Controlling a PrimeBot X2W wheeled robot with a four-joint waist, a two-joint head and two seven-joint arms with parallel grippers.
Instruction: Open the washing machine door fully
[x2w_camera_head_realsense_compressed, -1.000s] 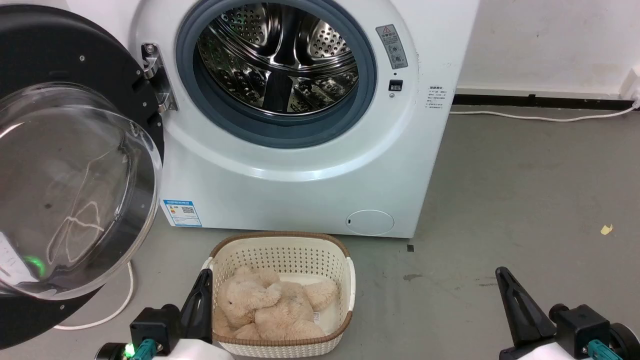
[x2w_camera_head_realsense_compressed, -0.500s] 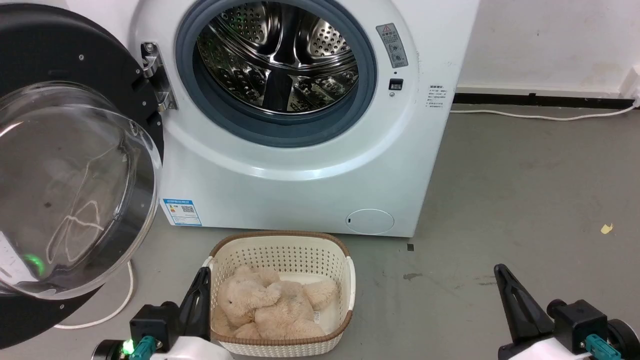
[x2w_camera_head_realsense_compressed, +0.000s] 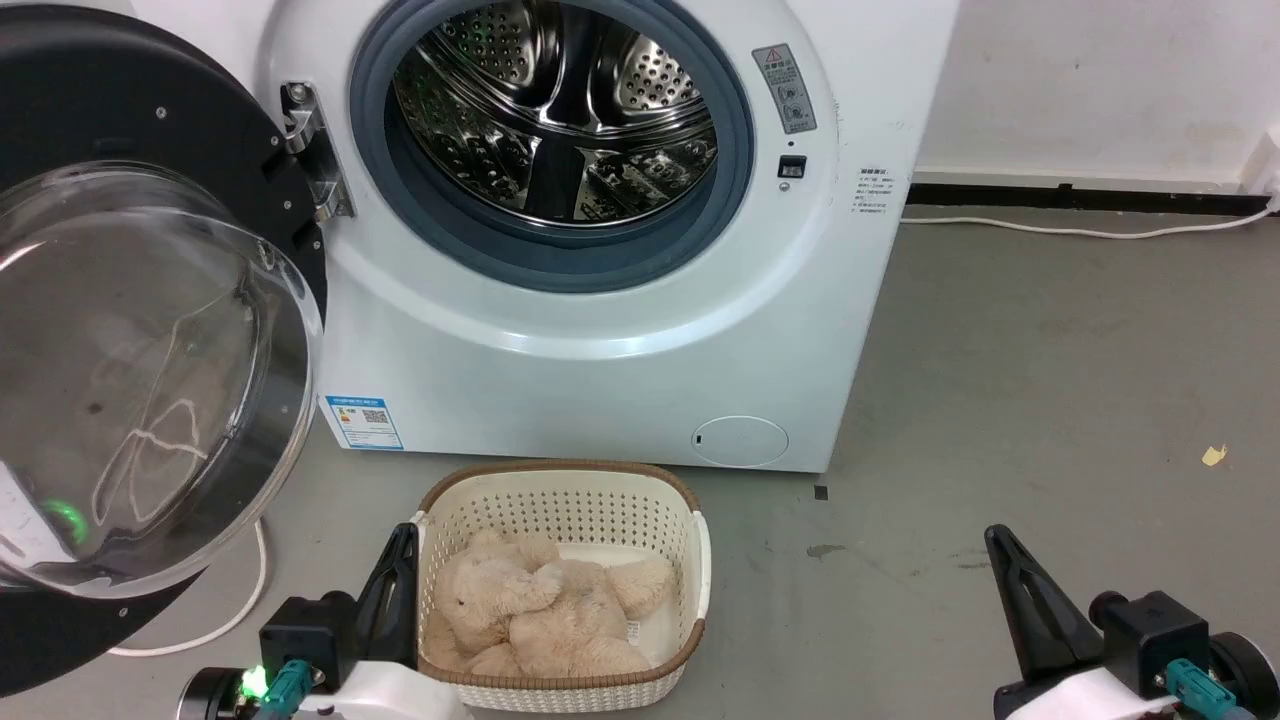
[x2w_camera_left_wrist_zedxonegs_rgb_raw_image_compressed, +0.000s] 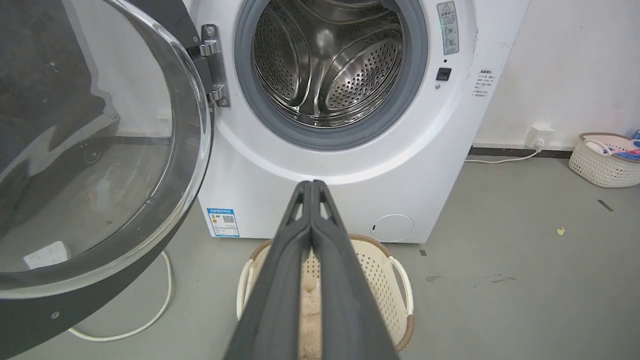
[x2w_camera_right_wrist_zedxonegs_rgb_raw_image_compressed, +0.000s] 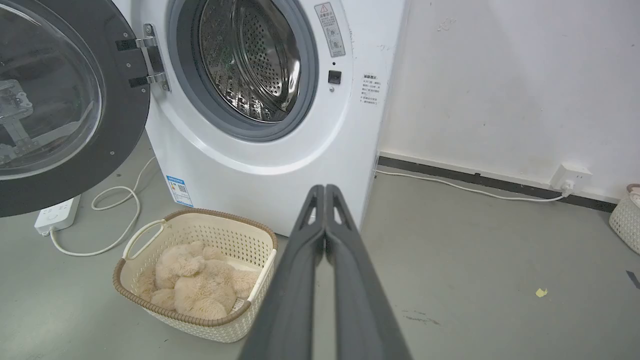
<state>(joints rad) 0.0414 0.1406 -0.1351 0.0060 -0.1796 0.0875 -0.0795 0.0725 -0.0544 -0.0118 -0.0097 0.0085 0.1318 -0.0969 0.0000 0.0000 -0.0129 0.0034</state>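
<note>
The washing machine door (x2w_camera_head_realsense_compressed: 140, 340) is swung out on its hinge (x2w_camera_head_realsense_compressed: 312, 160) and stands at 9 o'clock of the drum opening. Its inner face, with the bulging clear glass bowl, is turned toward the head camera. The door is well apart from the grey rubber ring (x2w_camera_head_realsense_compressed: 560, 268), and the perforated steel drum (x2w_camera_head_realsense_compressed: 560, 110) is fully exposed. Nothing touches the door. The left tool (x2w_camera_left_wrist_zedxonegs_rgb_raw_image_compressed: 311, 185) sits at 7 o'clock in the head view, just beside the 9 o'clock wall of the basket (x2w_camera_head_realsense_compressed: 560, 468). Its two dark fingers are pressed together along their length and grip nothing. The right tool (x2w_camera_right_wrist_zedxonegs_rgb_raw_image_compressed: 325, 188) sits at 5 o'clock in the head view, above the bare grey floor (x2w_camera_head_realsense_compressed: 1050, 400) and well apart from the white washing machine (x2w_camera_head_realsense_compressed: 600, 370). Its fingers are likewise closed tip to tip and grip nothing. The basket stands on the floor at 6 o'clock of the machine front and contains a beige plush toy (x2w_camera_head_realsense_compressed: 545, 610). The round white service flap (x2w_camera_head_realsense_compressed: 740, 443) is at 5 o'clock on the machine front. A white cable (x2w_camera_head_realsense_compressed: 240, 612) lies on the floor below the door.
</note>
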